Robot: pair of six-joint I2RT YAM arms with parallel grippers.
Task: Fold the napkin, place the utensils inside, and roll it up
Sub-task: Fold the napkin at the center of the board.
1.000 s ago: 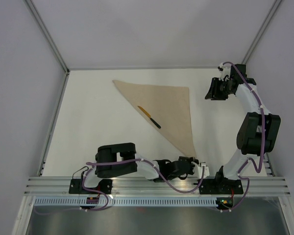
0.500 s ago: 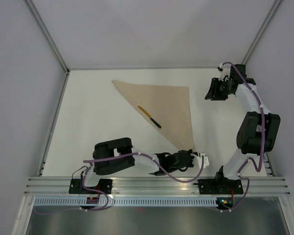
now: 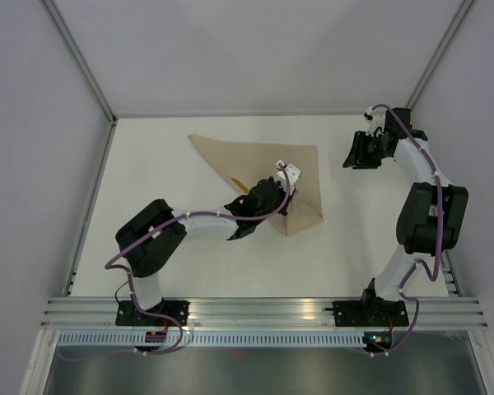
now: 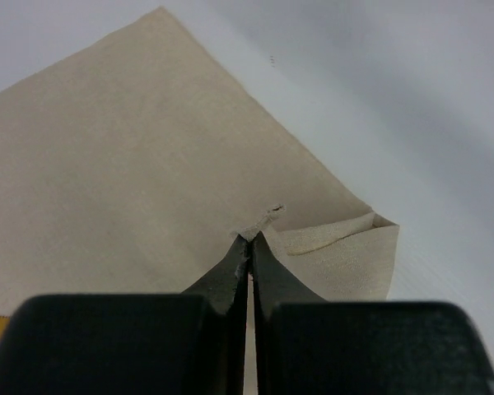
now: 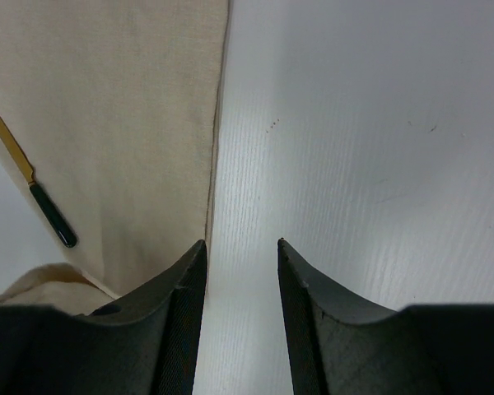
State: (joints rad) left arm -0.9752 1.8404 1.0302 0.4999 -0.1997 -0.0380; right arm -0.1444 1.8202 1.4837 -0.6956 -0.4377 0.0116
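One corner of the napkin (image 4: pixel 132 156) is clamped between the closed fingers of your left gripper (image 4: pixel 249 239). It is raised over the folded cloth, and the flap below hangs slack and curls on itself. The knife (image 5: pixel 31 177) lies along the napkin's long edge, near the lifted flap and mostly hidden under the left arm in the overhead view. Your right gripper (image 5: pixel 240 243) hovers with jaws apart over the bare table (image 3: pixel 165 247), just off the napkin's right edge, and holds nothing.

The bite looks thin, with only a tip of cloth showing past the fingertips. A quick pull could slip it free and drop the flap short of the knife. If you carry the corner low, the flap or wrist could nudge the knife off the edge onto the table. Nothing pins the far cloth, so the whole napkin could slide and spoil the fold.
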